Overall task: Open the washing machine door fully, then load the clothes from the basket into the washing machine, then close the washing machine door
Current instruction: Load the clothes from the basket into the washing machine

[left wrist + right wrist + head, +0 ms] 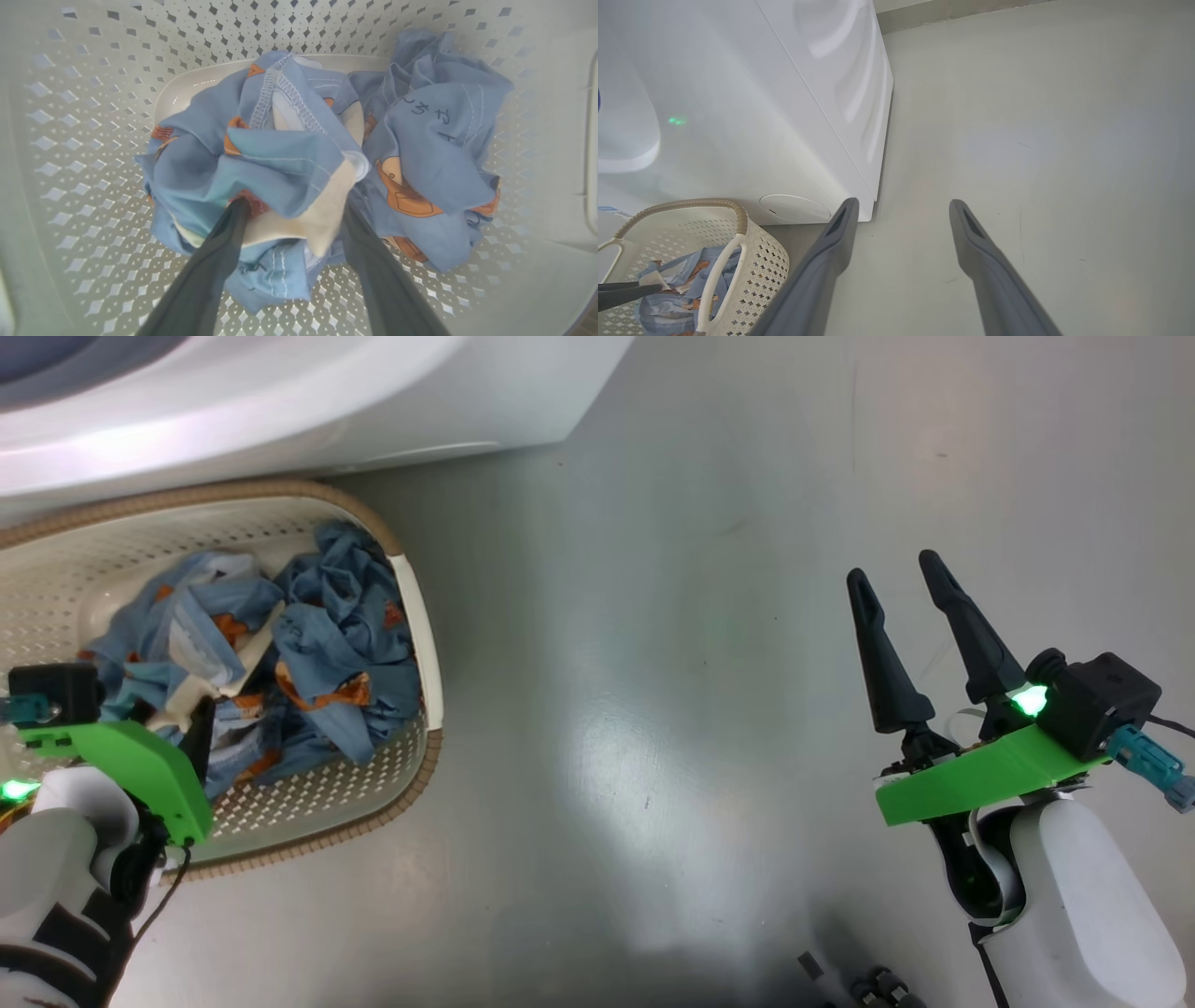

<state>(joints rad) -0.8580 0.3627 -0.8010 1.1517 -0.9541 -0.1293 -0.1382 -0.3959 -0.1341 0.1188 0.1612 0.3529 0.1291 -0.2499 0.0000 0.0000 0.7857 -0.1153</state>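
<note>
The cream-white basket [280, 487] stands on the floor against the white washing machine [373, 392]; the washing machine door is out of view. Crumpled light blue clothes [336, 644] with orange figures lie inside. My left gripper [191, 728] reaches down into the basket. In the left wrist view this gripper [295, 207] is open, its fingers [219, 252] just above the clothes [430, 154] on either side of a fold with cream trim, inside the basket [70, 140]. My right gripper [893, 567] hangs open over bare floor to the right, nothing between its fingers [822, 261].
The right wrist view shows the washing machine's [761, 116] lower corner with a round cover [794, 207], the basket [770, 261] holding clothes [668, 308], and grey floor [1041, 140] stretching right. Small dark parts [868, 985] sit at the head view's bottom edge.
</note>
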